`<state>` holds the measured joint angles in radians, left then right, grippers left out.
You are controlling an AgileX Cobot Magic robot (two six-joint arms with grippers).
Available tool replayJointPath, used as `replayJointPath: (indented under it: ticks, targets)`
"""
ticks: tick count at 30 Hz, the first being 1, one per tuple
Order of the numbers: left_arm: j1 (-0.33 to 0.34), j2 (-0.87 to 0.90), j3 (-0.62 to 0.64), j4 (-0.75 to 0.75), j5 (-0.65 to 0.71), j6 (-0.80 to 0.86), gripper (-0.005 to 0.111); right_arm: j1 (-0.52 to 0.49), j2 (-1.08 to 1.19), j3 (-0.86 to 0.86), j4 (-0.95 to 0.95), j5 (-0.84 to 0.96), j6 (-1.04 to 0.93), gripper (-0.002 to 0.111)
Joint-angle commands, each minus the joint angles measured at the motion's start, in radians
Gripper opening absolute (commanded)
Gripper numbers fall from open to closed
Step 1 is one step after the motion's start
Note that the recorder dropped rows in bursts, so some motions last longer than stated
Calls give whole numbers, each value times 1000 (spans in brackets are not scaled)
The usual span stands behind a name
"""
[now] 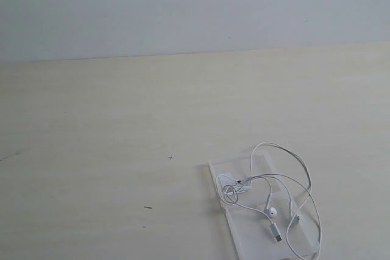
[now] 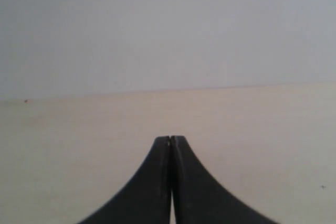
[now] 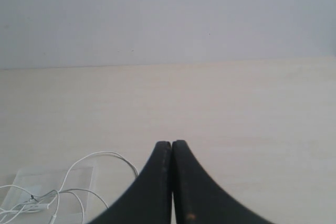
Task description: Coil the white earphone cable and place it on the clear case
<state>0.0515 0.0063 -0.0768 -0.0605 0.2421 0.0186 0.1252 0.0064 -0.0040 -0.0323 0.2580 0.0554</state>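
The pale, smooth-topped table (image 1: 122, 120) takes up nearly everything I can see, and both my tools hang over bare parts of it: my left pincer (image 2: 170, 139) has its two black tips pressed together on nothing, and my right pincer (image 3: 171, 142) is closed up empty in the same way. Next in size is the flat transparent plastic case (image 1: 247, 234), lying open at the near right of the table; my right wrist camera catches one corner of it (image 3: 31, 179). Draped over it is the thin white earphone cable (image 1: 230, 190), loose rather than coiled, with wide loops running past the case's far and right edges onto the wood. I judge it nearly weightless and completely limp (it should follow whatever point I lift and trail the rest behind), and too fine and slick to pinch reliably along a bare run. The case looks light enough to slide if the wire drags on it. The firmest places to take hold are probably the small white earbud (image 1: 272, 210) or the stiff plug end (image 1: 277, 234), both resting on the case.
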Motion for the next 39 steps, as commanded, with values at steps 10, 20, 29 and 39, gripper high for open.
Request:
replayJointPath:
  ticks: [10, 20, 29, 39]
  targets:
    - [2, -6, 77, -16, 81, -4, 0, -5, -6, 4, 1, -2, -2, 0]
    - [2, -6, 77, -16, 111, 47, 0, -5, -6, 4, 1, -2, -2, 0]
    - [2, -6, 77, -16, 111, 50, 0, -5, -6, 4, 1, -2, -2, 0]
    - [2, -6, 77, -16, 111, 50, 0, -5, -6, 4, 1, -2, -2, 0]
